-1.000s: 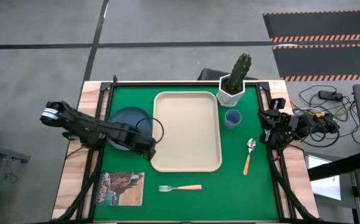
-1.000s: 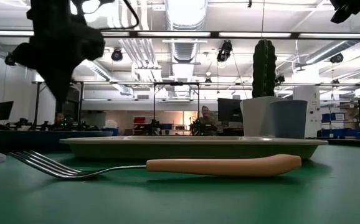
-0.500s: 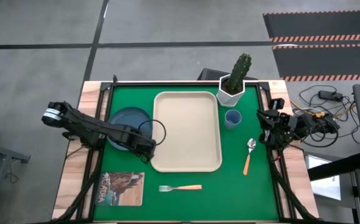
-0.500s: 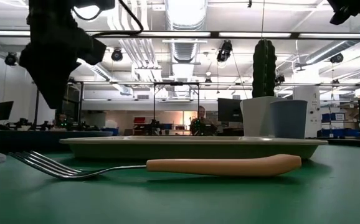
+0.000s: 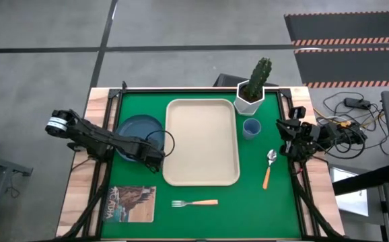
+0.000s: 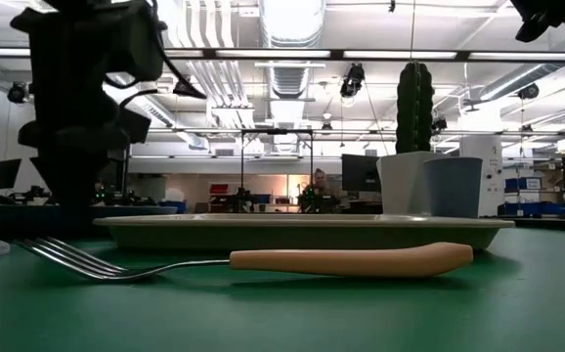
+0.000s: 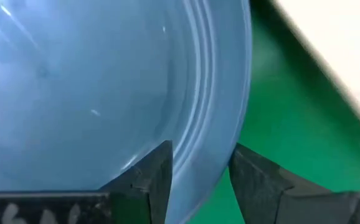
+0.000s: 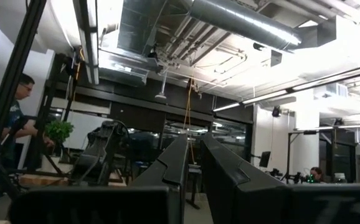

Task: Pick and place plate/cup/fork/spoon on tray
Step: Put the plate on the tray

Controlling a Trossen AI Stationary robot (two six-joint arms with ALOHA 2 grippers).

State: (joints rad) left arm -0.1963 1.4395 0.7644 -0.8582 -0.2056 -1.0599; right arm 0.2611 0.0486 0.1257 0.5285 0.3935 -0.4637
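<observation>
The dark blue plate [image 5: 135, 128] lies flat on the green mat, left of the cream tray [image 5: 202, 141]. My left gripper [image 7: 198, 180] is open and low over the plate's near-right rim [image 7: 220, 124]: one finger stands over the plate's inside, the other over the mat outside it. The blue cup [image 5: 251, 127] stands right of the tray. The spoon [image 5: 268, 168] lies nearer, and the fork [image 5: 194, 203] lies in front of the tray. My right gripper [image 5: 287, 138] waits shut, raised at the table's right edge.
A white pot with a cactus [image 5: 252, 94] stands at the tray's far right corner, close to the cup. A picture-covered booklet [image 5: 130, 203] lies at the near left. Bare green mat shows between the tray and the spoon.
My left gripper has come down toward the plate's rim, shifting a little toward the table's left edge, and has opened. The plate has stayed where it was.
</observation>
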